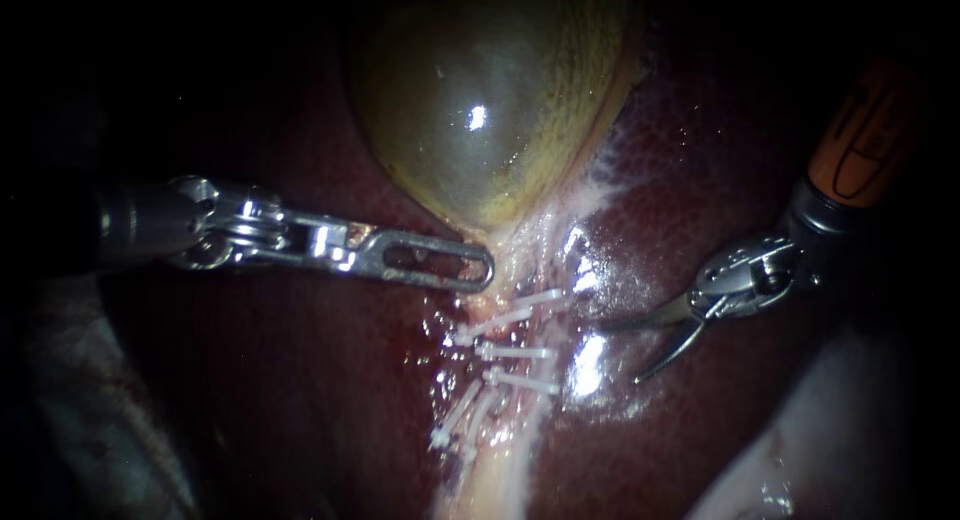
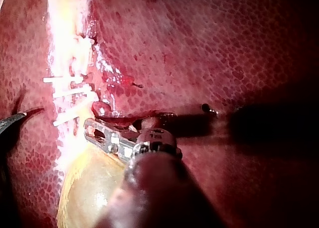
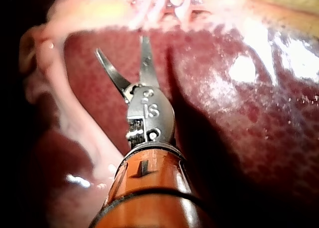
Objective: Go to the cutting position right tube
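**A:** What sits nearest the lens, and how many?

**B:** Two instruments. The left instrument (image 1: 478,270), polished steel with one long slotted claw, comes in from 9 o'clock. Its claw is closed on the lower tip of the olive-green, smooth-domed gallbladder (image 1: 480,100). In the left wrist view, the claw's toothed faces (image 2: 89,127) pinch red and pale tissue there.

**A:** And the other?

**B:** The right instrument (image 1: 618,354) is steel with a glossy orange sleeve (image 1: 865,140) on its shaft, and it enters from 2 o'clock. Its claw is two thin, curved blades (image 3: 121,44). They are spread apart and hold nothing, and they hang over the liver on the 3 o'clock side of the clips, near them but not touching.

**A:** How many clips?

**B:** I count five slim white plastic clips (image 1: 515,352), shaped like sticks. The lower ones crowd together, so there may be more. They lie across the pale, wet, cream-coloured tube (image 1: 505,455), which runs from the gallbladder's tip toward 6 o'clock.

**A:** Which is the right tube?

**B:** I cannot tell; the band does not split clearly into left and right.

**A:** Farthest back?

**B:** There is one gallbladder at 12 o'clock, taut with a bright glint. One dark red, finely mottled, glossy liver (image 1: 330,400) lies beneath everything.
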`<state>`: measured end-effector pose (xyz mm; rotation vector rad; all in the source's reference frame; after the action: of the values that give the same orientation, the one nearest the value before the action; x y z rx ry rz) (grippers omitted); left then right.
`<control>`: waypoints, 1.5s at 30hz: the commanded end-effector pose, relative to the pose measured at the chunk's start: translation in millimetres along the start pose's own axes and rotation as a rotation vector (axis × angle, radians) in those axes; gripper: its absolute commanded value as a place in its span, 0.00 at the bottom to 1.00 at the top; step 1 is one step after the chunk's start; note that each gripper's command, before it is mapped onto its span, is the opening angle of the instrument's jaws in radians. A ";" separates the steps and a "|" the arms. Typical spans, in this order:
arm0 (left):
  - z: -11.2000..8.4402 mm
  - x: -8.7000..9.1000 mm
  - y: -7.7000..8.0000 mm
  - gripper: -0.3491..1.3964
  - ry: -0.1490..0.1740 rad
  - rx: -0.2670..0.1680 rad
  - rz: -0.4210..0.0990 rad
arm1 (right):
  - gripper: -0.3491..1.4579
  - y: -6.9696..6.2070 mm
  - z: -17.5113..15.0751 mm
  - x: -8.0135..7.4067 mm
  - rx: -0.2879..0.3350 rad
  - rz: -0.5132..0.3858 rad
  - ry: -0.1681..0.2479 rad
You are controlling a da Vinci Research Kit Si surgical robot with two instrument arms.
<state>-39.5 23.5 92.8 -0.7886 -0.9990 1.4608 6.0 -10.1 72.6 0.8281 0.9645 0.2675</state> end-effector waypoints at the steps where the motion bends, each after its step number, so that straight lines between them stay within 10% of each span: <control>1: 0.0 0.0 0.0 0.00 0.000 0.001 0.000 | 0.76 0.0 0.0 0.0 0.000 0.000 0.000; 21: -2.2 -1.4 1.5 0.00 -0.011 -0.007 0.001 | 0.86 0.1 3.1 -0.1 -0.003 0.370 0.014; 45: -7.3 -2.8 5.7 0.00 -0.013 -0.012 -0.010 | 0.83 0.7 5.6 0.1 -0.015 0.427 0.024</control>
<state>-34.9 21.9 84.1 -0.7829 -1.0217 1.4542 10.7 -12.4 74.7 1.0161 0.7993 0.6525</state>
